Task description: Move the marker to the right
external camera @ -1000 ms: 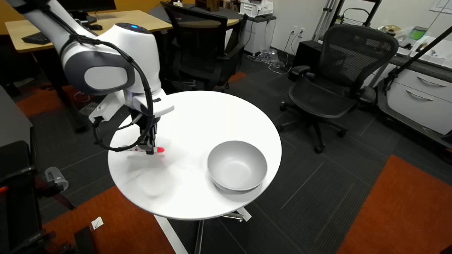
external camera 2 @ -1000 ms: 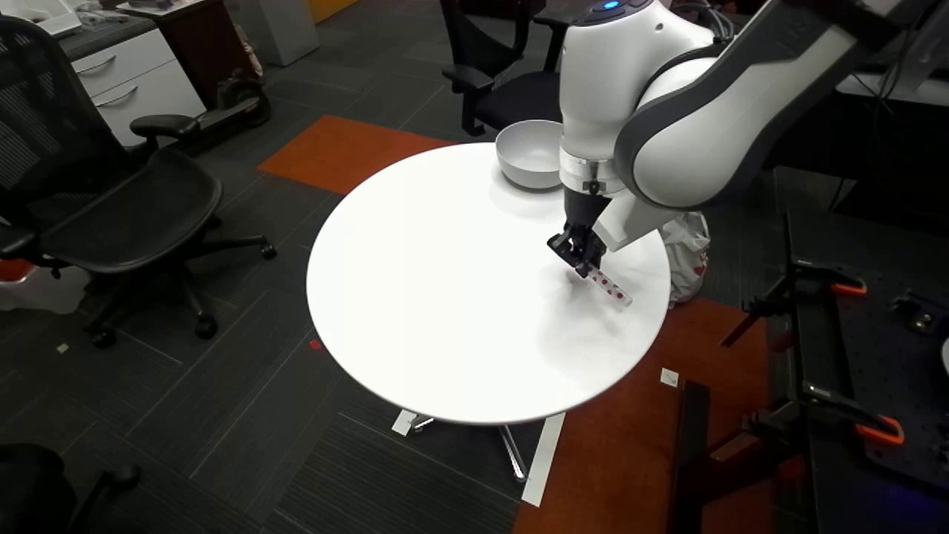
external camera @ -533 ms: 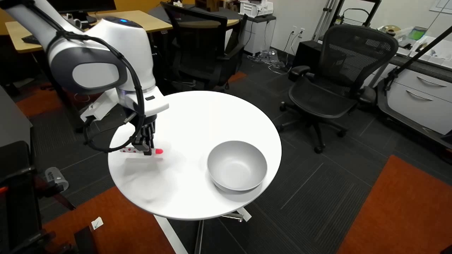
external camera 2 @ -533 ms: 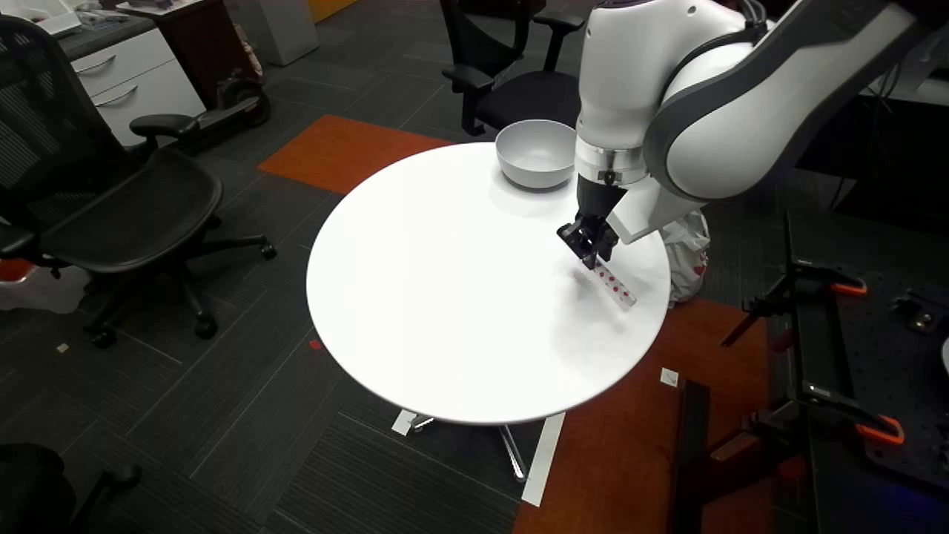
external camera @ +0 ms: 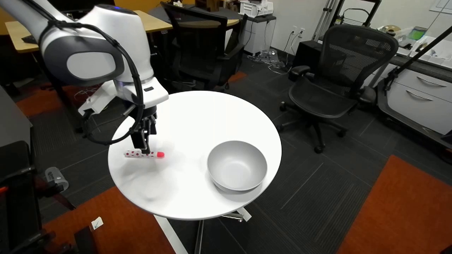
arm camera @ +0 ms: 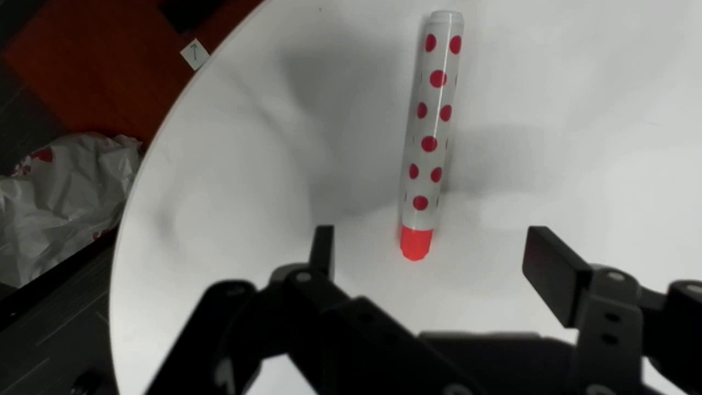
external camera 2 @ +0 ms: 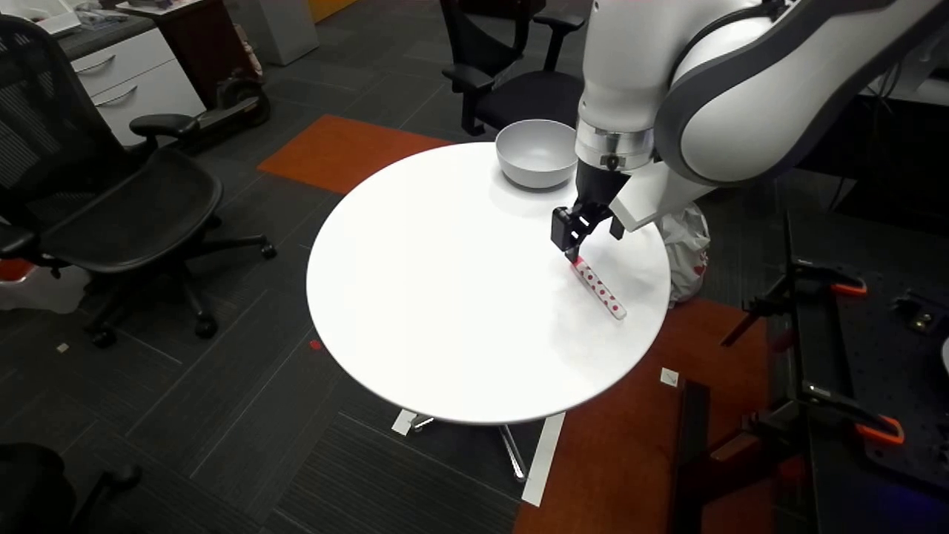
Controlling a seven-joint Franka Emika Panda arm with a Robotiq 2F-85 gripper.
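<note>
The marker [arm camera: 429,137], white with red dots and a bright red end, lies on the round white table. In both exterior views it shows near the table's rim, a dotted stick [external camera 2: 599,289] below the fingers. My gripper [arm camera: 430,248] stands open above the table, its two black fingers wide apart with only air between the pads [arm camera: 556,277]. From the wrist camera, the red end of the marker points in between the fingertips, and its dotted body stretches away from the gripper. In an exterior view the gripper [external camera: 147,141] covers a little of the marker's upper edge.
A grey bowl [external camera: 237,165] sits on the white table [external camera: 197,197], some way from the marker. Beyond the rim, a plastic bag [arm camera: 66,197] shows low down. Black office chairs [external camera: 325,95] stand around, and a dark bench with orange-handled clamps [external camera 2: 882,430] is nearby.
The gripper held the marker just above the table and shifted it slightly. Now its fingers have spread and let go, and the marker has dropped onto the table.
</note>
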